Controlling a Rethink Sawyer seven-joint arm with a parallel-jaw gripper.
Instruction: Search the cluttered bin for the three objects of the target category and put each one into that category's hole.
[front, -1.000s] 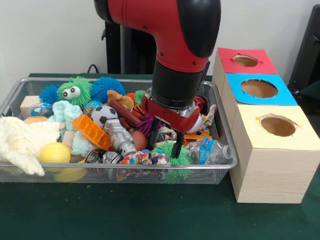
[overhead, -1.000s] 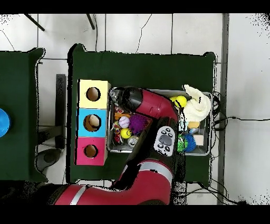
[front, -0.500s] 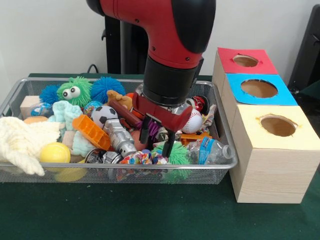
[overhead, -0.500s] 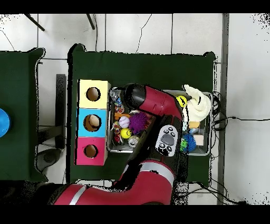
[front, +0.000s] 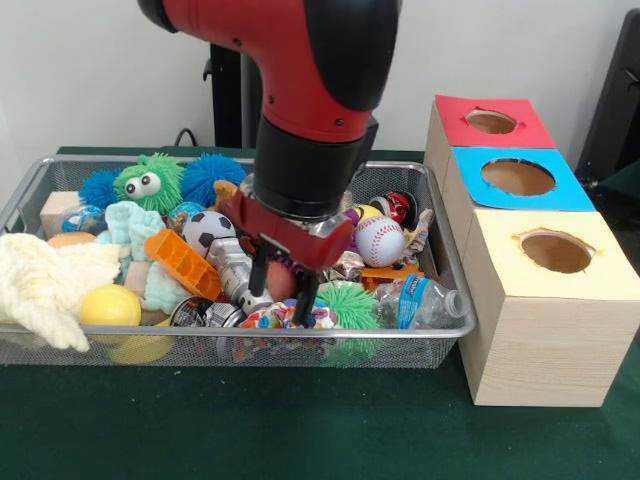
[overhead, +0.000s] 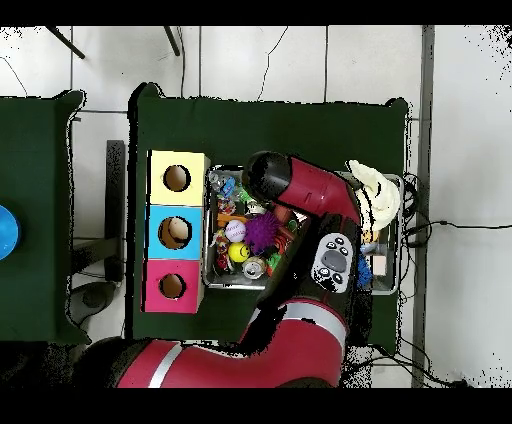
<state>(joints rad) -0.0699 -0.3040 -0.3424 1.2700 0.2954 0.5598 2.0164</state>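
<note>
Front view: end effector (front: 283, 286) spread wide, empty, over bin (front: 440, 245); water bottle (front: 422, 301) lengthwise, cap rightward.

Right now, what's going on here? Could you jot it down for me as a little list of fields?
bin: wire mesh basket, crammed with toys
arm: reaches down into the basket's middle
gripper: open, fingers apart, holding nothing
under the gripper: grey toy robot and multicoloured ball
nearby: baseball, water bottle
boxes beside the basket: red, blue, yellow, one hole each
</note>
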